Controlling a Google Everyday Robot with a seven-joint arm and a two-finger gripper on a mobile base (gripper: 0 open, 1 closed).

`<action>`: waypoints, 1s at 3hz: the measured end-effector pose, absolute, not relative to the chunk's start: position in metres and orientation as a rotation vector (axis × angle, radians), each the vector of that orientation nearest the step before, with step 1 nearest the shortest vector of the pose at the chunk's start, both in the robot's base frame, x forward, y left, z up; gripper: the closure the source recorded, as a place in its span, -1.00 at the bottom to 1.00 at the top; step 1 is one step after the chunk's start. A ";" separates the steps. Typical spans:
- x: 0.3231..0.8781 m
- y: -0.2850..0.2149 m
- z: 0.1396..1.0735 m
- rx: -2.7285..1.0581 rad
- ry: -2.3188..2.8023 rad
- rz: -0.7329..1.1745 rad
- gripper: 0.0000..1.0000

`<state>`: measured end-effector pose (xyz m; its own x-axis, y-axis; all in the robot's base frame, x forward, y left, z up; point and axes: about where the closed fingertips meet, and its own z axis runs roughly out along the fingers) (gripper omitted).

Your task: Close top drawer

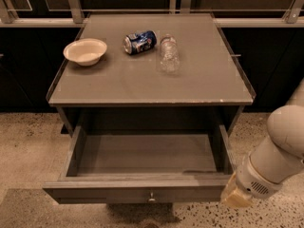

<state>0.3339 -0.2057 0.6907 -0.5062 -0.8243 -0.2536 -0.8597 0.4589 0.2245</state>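
The top drawer (118, 193) is pulled far out of the grey cabinet, its shallow grey box (147, 153) empty. Its flat front faces me with a small round metal knob (151, 197) at the centre. My gripper (235, 197) is at the lower right, at the end of the white arm (280, 151), just outside the right end of the drawer front and level with it. Its yellowish fingers show. I cannot tell whether it touches the front. No other drawers are in view.
On the grey cabinet top (209, 80) stand a cream bowl (85, 51) at the left, a blue can (140, 42) on its side and a clear plastic bottle (168, 55) lying down. Dark cabinets run behind. The speckled floor (28, 146) surrounds the drawer.
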 end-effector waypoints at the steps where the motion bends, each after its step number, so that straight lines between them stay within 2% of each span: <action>1: 0.306 -0.217 0.713 -1.470 2.710 0.436 1.00; 2: 0.273 -0.221 0.701 -1.378 2.730 0.519 1.00; 3: 0.271 -0.206 0.656 -1.285 2.575 0.676 1.00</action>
